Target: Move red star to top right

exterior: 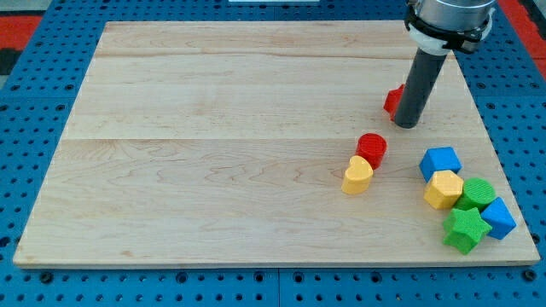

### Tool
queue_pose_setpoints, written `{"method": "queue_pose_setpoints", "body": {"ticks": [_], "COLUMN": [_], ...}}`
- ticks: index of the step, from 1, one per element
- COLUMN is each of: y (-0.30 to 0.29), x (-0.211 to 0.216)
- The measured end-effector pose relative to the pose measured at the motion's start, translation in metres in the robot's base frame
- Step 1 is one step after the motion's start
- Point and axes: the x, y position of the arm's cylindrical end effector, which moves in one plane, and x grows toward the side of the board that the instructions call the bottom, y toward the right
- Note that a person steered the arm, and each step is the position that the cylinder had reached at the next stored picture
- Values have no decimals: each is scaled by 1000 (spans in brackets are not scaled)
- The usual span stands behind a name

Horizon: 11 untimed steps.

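Below my tip [407,125], red cylinder [371,149] touches yellow block [357,176].

**Hidden and cut off: the tool, red star, rear blocks of the cluster**

The tool [406,125] covers most of the red star [393,100], leaving only a sliver at its left, so the star's points cannot be made out (only the colour shows), and whether my tip touches it cannot be told. The arm's upper part runs out past the view's top edge. In the cluster at the view's lower right, the green star [466,229] overlaps the green block [479,193] behind it, whose shape stays uncertain, and partly hides the blue block [500,218]. The worktop [213,128] has its far right corner hidden by the arm.
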Motion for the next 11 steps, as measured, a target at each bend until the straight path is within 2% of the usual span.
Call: {"method": "queue_pose_setpoints", "body": {"ticks": [10,11], "y": [0,0], "x": [-180,-187]}}
